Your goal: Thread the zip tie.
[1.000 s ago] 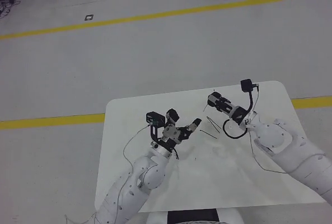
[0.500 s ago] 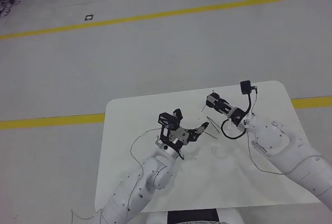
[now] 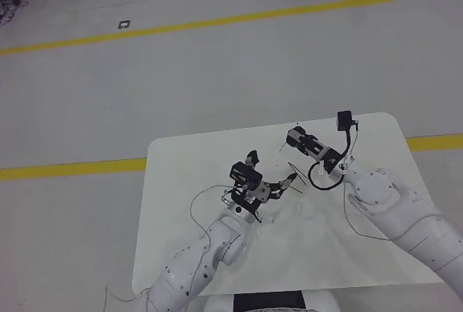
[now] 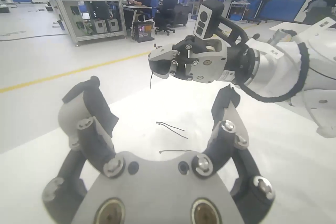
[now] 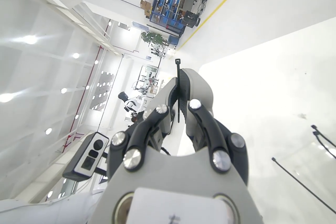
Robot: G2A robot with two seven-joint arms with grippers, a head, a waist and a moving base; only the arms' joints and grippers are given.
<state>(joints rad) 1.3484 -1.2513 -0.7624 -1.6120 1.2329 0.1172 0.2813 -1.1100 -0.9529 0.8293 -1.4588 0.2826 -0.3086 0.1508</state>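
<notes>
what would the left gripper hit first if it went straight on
Can't say for sure, since depth is unclear. Ahead of the left gripper's open fingers are both the right gripper with the zip tie it holds and, lower than those, the loose zip ties on the table.

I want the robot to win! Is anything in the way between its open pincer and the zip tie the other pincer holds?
Nothing visible. Only air lies between the open left pincer and the zip tie hanging from the right pincer. Spare zip ties lie lower, on the table.

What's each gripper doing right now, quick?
Left gripper: open, holding nothing.
Right gripper: shut on a black zip tie.
</notes>
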